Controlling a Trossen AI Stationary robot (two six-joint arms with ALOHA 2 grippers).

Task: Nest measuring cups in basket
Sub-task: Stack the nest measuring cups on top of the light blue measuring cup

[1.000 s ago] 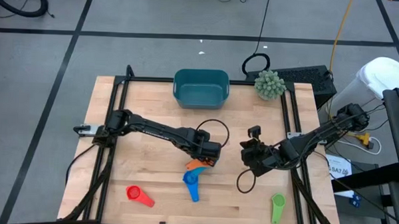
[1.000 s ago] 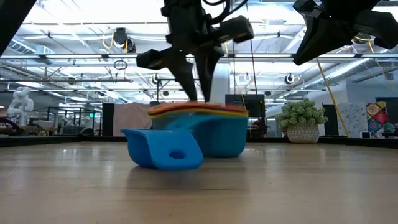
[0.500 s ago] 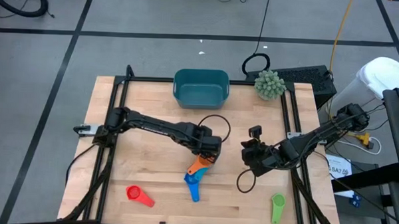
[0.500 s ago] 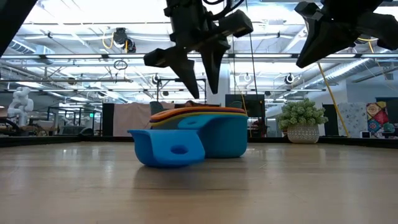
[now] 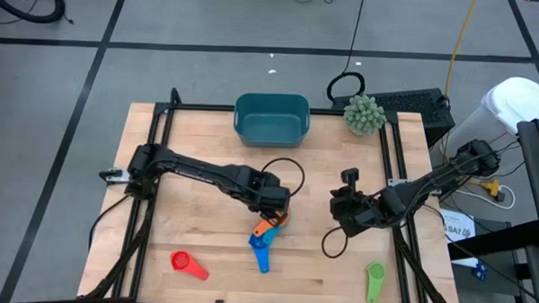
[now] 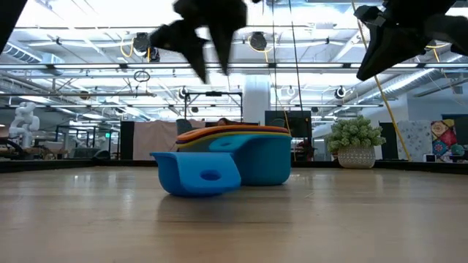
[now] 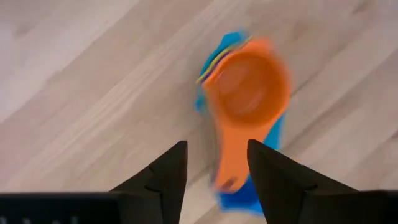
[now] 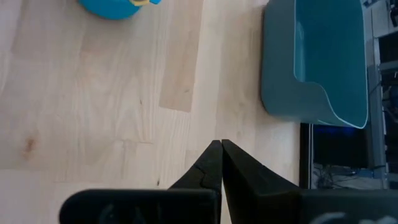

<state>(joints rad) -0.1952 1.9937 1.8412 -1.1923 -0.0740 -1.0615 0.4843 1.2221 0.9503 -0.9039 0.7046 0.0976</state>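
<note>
A nested stack of measuring cups (image 5: 263, 234) rests bowl-up on the table near the middle front, with an orange cup (image 7: 249, 93) on top and a blue cup (image 6: 196, 175) at the bottom. A red cup (image 5: 186, 264) lies at the front left and a green cup (image 5: 375, 279) at the front right. The teal basket (image 5: 271, 118) stands at the far edge. My left gripper (image 7: 214, 146) is open and empty above the stack. My right gripper (image 8: 221, 146) is shut and empty, hovering right of the stack.
A spiky green plant ball (image 5: 364, 112) in a pot stands at the far right, beside the basket. Black frame rails run along the table's left and right sides. Bare wood lies between the stack and the basket.
My left gripper has risen from just over the stack's top to well clear above it, opening wider. The stack has slid slightly along the table, and the orange cup's handle has turned toward the near edge.
</note>
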